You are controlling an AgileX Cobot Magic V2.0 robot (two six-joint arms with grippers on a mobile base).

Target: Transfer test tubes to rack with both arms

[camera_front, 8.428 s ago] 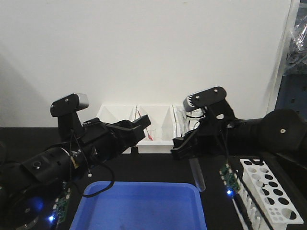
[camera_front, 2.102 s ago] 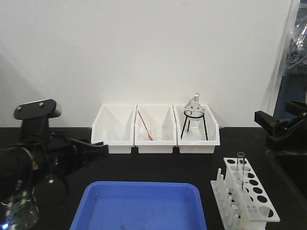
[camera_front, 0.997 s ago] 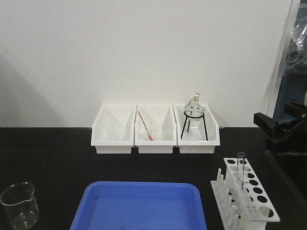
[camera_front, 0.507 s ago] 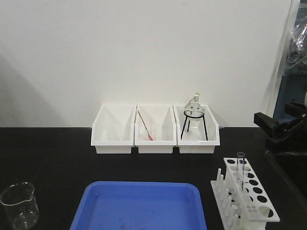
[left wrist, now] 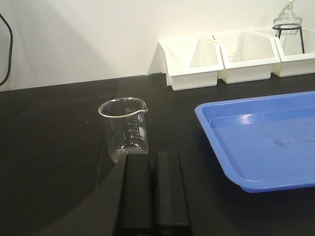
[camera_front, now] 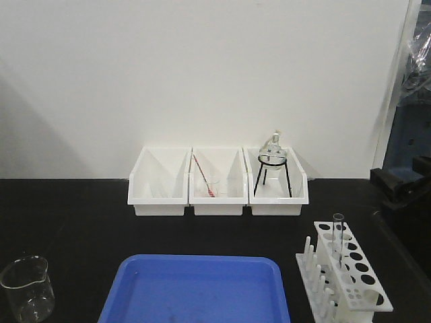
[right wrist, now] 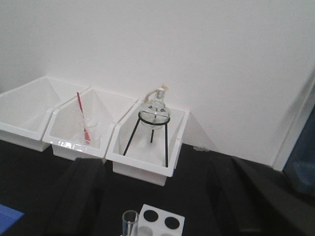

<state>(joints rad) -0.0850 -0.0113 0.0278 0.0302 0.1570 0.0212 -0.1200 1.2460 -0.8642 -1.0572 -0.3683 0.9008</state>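
The left tool point(left wrist: 153, 191) had its two black fingers pressed together with no gap and nothing between them. It stood low over the black counter point(left wrist: 49, 147), just in front of a clear glass beaker point(left wrist: 124, 129) near the counter's left edge. The right tool point(right wrist: 157, 196) was wide apart, its two dark fingers point(right wrist: 83, 191) blurred at both sides of the wrist view, and it held nothing. In the front view only a dark part of the right arm point(camera_front: 404, 188) showed at the right edge.

The white rack point(camera_front: 347, 276) stood near the front right corner of the counter. One test tube point(camera_front: 337, 235) stood upright in a hole at the rack's far end. A blue tray point(camera_front: 195, 289) lay at the front edge, between the beaker and the rack. Three white bins point(camera_front: 219, 182) stood in a row along the back edge; the right one contained a round flask point(camera_front: 273, 149) on a black tripod.
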